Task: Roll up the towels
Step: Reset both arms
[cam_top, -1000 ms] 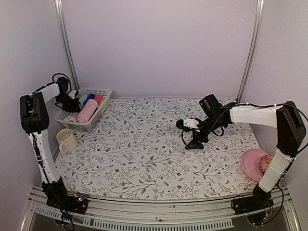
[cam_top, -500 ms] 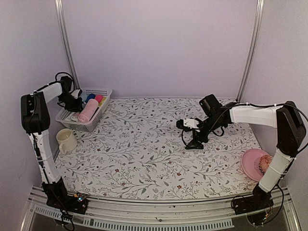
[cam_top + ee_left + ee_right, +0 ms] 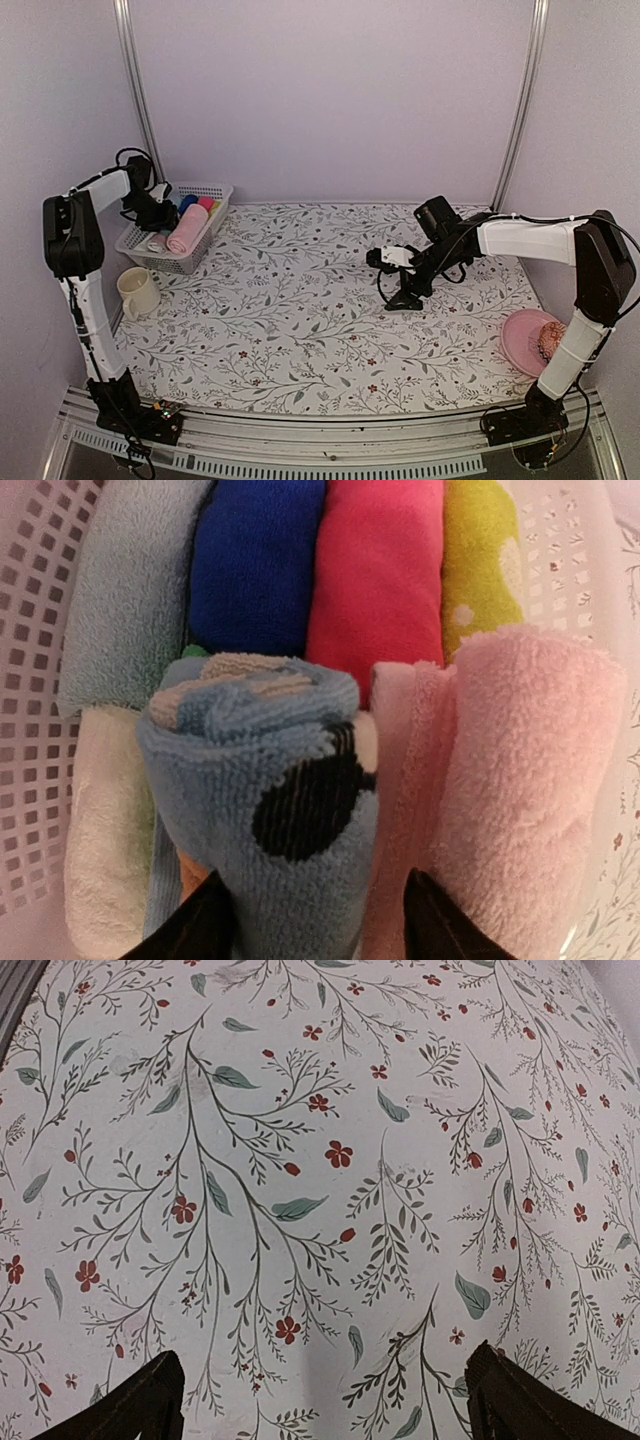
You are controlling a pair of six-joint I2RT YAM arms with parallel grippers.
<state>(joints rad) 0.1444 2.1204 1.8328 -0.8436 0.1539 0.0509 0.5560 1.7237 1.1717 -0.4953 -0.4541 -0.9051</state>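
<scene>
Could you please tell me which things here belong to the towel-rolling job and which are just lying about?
Job: light blue towel, rolled, at the left tool; pale pink towel, rolled beside it; white basket holding them; bright blue roll; red roll; yellow roll.
Lying about: cream mug; pink plate.

Robot arms: two, the left arm point(image 3: 75, 260) and the right arm point(image 3: 525, 238), mounted at the near edge of one floral worktop point(image 3: 300, 330).
Tools: two, the left tool point(image 3: 314, 905) and the right tool point(image 3: 320, 1390).
Baskets: one white basket point(image 3: 172, 262).
Towels, rolled: two, one light blue towel point(image 3: 250, 780) and one pale pink towel point(image 3: 530, 780).
Other cloth rolls in the basket: five counted, namely a bright blue roll point(image 3: 255, 565), red roll point(image 3: 378, 570), yellow roll point(image 3: 480, 560), pale teal roll point(image 3: 130, 590) and cream roll point(image 3: 105, 850); a green sliver point(image 3: 194, 652) may be a sixth.
Mugs: one cream mug point(image 3: 138, 292).
Plates: one pink plate point(image 3: 520, 335).
</scene>
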